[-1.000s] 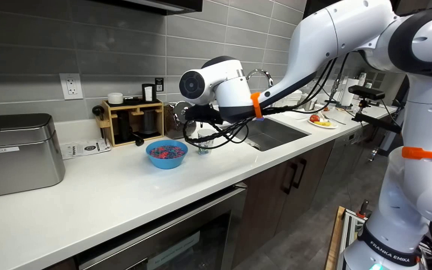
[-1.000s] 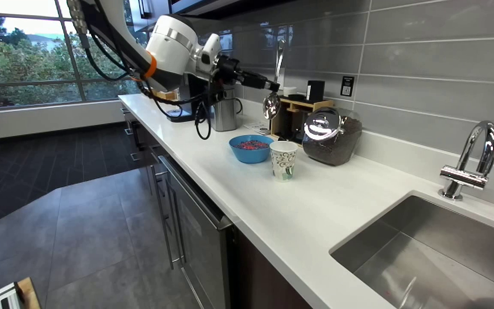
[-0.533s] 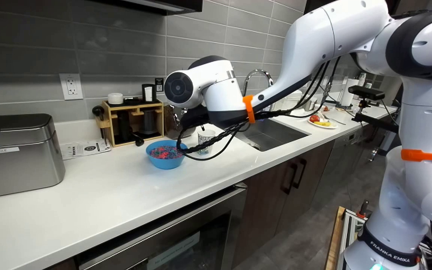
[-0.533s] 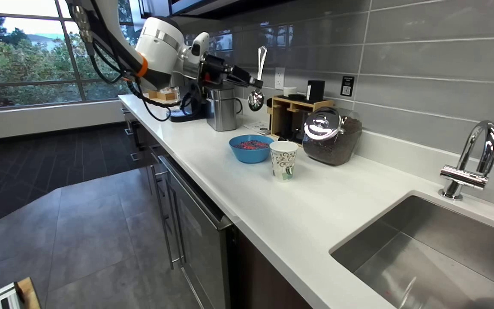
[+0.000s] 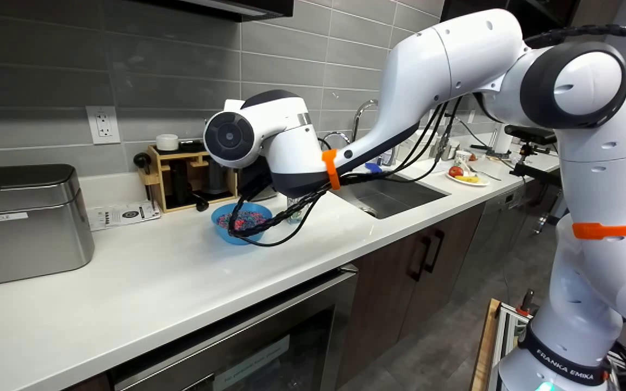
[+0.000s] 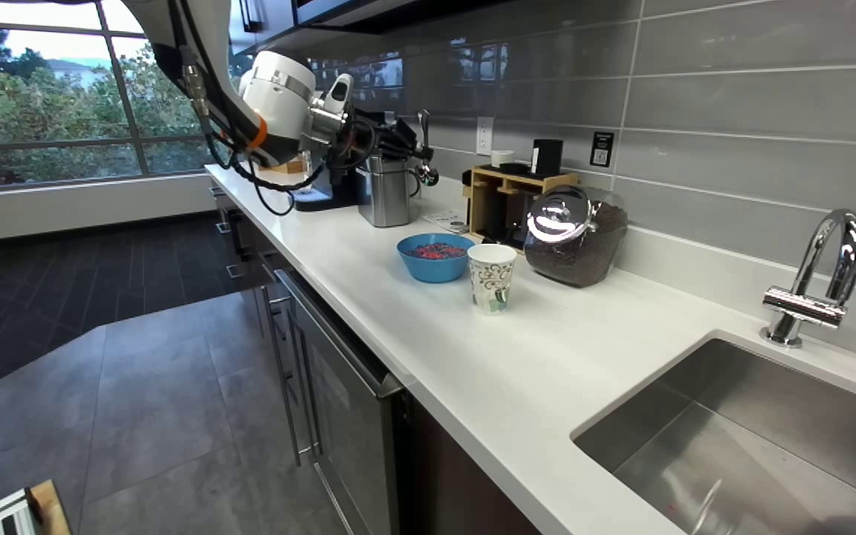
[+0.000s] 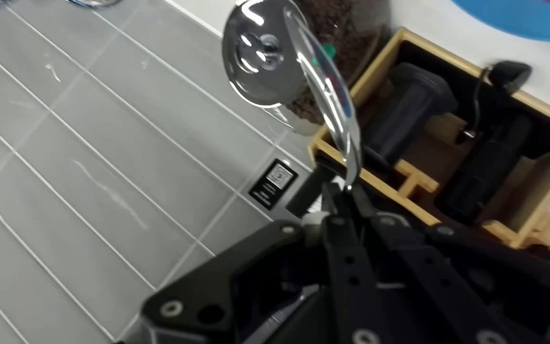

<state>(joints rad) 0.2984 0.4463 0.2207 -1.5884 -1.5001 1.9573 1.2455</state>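
Above the desk, toward its wall-side edge, here's the pincer clamped on a metal spoon, gripping low on the handle just above the scoop, presumably so that end hangs downward! Set back from the front edge, the blue bowl of colourful bits sits near the paper cup, apparently grouped for easy reach, while the wooden rack and the jar hug the back edge, likely tucked out of the way.
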